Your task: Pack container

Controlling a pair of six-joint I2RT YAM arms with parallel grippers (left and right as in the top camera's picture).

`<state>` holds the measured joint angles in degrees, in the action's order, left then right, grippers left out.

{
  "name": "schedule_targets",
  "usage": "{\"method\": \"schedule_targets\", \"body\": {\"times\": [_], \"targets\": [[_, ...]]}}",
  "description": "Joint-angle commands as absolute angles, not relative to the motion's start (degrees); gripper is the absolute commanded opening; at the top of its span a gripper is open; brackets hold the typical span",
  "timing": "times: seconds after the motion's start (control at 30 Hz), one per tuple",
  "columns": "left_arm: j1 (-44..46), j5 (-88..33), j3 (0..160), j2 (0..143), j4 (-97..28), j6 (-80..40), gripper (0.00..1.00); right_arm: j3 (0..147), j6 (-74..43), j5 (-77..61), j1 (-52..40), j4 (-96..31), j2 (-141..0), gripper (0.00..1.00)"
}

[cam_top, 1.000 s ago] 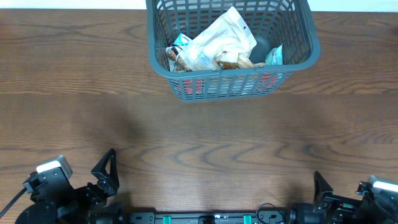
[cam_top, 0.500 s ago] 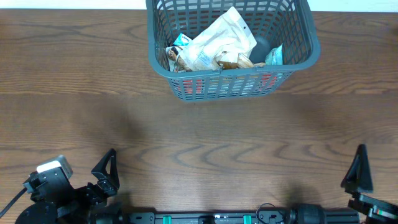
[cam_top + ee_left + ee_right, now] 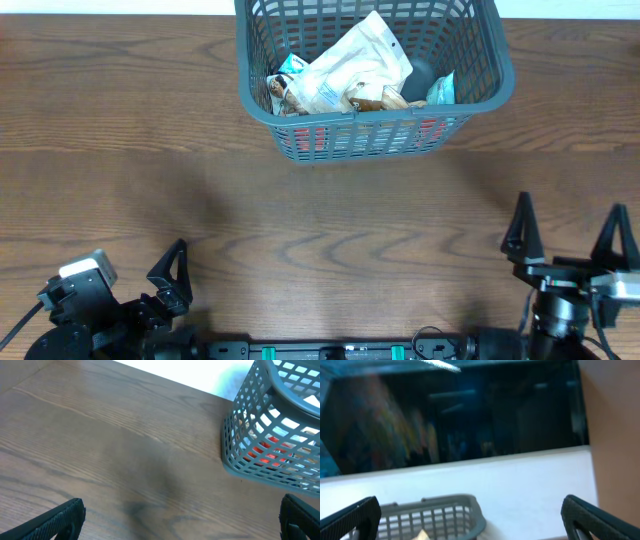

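Observation:
The dark grey lattice container [image 3: 495, 85] stands at the table's far middle, holding a large white packet [image 3: 355, 62] and several smaller snack packets. It shows at the right of the left wrist view [image 3: 250, 435] and low in the right wrist view [image 3: 445, 512]. My left gripper [image 3: 170, 280] rests at the near left edge, open and empty. My right gripper [image 3: 570, 235] is raised at the near right, open and empty, its fingers pointing toward the container.
Brown wooden tabletop [image 3: 300, 220] stretches between the container and both grippers. A white wall and a dark window lie beyond the table in the right wrist view.
My right gripper has risen from the near right edge and swung to face the container with both fingers spread. The left arm and container have not moved.

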<state>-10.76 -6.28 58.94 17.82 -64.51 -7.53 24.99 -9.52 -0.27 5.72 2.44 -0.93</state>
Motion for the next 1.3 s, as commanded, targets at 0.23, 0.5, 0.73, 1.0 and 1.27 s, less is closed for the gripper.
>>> {"method": "schedule_targets", "body": {"times": [0.23,0.5,0.73,1.0,1.27], "targets": [[-10.81,-7.07,59.02,17.39,-64.66,-7.81,0.99,7.4,-10.94,-7.38,5.58,17.5,-0.34,0.99],[-10.81,-7.07,59.02,17.39,-64.66,-7.81,0.99,2.42,-10.92,-7.38,5.43,17.85,-0.34,0.99],[-10.81,-7.07,59.02,17.39,-64.66,-7.81,0.99,0.27,-10.92,-7.4,4.71,18.0,-0.32,0.99],[-10.81,-7.07,59.02,17.39,-64.66,-7.81,0.99,0.3,-10.92,-7.57,4.73,16.64,-0.34,0.99],[-10.81,-7.07,59.02,17.39,-64.66,-7.81,0.99,0.3,-10.9,-7.55,4.73,14.33,-0.34,0.99]]}}
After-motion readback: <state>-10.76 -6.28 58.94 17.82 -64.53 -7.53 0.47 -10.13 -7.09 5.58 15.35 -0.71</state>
